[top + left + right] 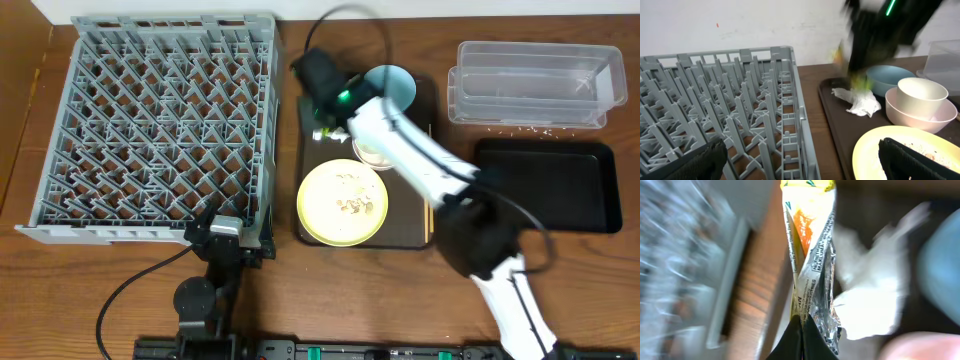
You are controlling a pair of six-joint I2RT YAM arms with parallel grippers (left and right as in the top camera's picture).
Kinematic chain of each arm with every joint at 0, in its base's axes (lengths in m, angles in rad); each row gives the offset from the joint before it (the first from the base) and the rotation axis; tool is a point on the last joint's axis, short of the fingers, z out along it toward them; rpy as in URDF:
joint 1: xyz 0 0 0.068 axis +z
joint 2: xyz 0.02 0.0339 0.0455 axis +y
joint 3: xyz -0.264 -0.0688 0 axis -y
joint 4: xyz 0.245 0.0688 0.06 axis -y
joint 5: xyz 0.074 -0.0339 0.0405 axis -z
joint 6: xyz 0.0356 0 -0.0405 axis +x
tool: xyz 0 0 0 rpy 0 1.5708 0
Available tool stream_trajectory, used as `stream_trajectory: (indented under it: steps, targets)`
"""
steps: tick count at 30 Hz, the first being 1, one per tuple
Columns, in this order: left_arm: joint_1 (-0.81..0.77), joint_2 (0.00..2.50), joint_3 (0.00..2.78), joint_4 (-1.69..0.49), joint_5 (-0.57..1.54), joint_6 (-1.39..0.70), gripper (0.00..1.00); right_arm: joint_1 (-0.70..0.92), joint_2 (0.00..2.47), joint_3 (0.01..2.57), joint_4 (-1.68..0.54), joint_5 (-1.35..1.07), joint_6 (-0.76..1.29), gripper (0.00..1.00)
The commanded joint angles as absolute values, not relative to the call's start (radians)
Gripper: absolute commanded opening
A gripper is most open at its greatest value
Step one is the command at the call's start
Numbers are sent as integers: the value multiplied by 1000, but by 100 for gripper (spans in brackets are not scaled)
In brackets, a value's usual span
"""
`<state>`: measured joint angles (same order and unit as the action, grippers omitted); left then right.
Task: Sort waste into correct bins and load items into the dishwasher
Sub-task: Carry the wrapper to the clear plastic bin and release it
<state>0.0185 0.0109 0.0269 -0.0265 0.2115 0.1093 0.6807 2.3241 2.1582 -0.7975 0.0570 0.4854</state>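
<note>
1. Rack point(160, 120): grey, square, on the left of the tabletop point(60, 300); nothing loaded.
2. Left pincer point(228, 240): at the rack's near right corner, released, fingers point(690, 162) spread wide, holding nothing.
3. Brown tray point(308, 190): just right of the rack, carrying items 6 to 10.
4. Wrapper point(810, 255): green and orange, over the tray's far left corner. It is pinched at one end. The long axis runs in line with the fingers, with the free end pointing away from them, down toward the napkin. Whether it touches the napkin cannot be told through the blur.
5. Right pincer point(802, 330): clenched on the wrapper.
6. Napkin point(860, 102): white, crumpled, lying on the tray under the wrapper.
7. Plate point(342, 202): yellow-green, at the tray's near end, with crumbs point(352, 203) on it.
8. Small bowl point(915, 122): upright beyond the plate, with the cup point(921, 92) upright inside it.
9. Blue bowl point(400, 85): at the tray's far right.
10. Chopsticks point(430, 215): along the tray's right edge, long axis near to far.
11. Tub point(535, 85): clear, at the far right, long axis left to right.
12. Black tray point(545, 185): just in front of the tub.
</note>
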Motion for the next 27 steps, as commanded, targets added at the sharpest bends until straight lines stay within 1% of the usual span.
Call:
stream_trajectory:
  steps: [1,4,10,16,19,23,27]
  targets:
    - [15,4,5,-52,236,119,98,619,2145,2179,-811,71,475,1]
    - [15,4,5,-52,236,119,97,542,2058,2179,-856,72,477,1]
    - [15,4,5,-52,236,119,98,369,2016,2178,-957,138,573,1]
    - [15,4,5,-52,236,119,98,170,2044,2162,-1080,168,839,2]
    - [15,4,5,-52,236,119,98,97,2067,2156,-1093,168,966,2]
    - [15,4,5,-52,236,119,98,27,2102,2155,-1085,168,1098,2]
    - [15,4,5,-52,236,119,98,-9,2138,2155,-1059,168,1156,1]
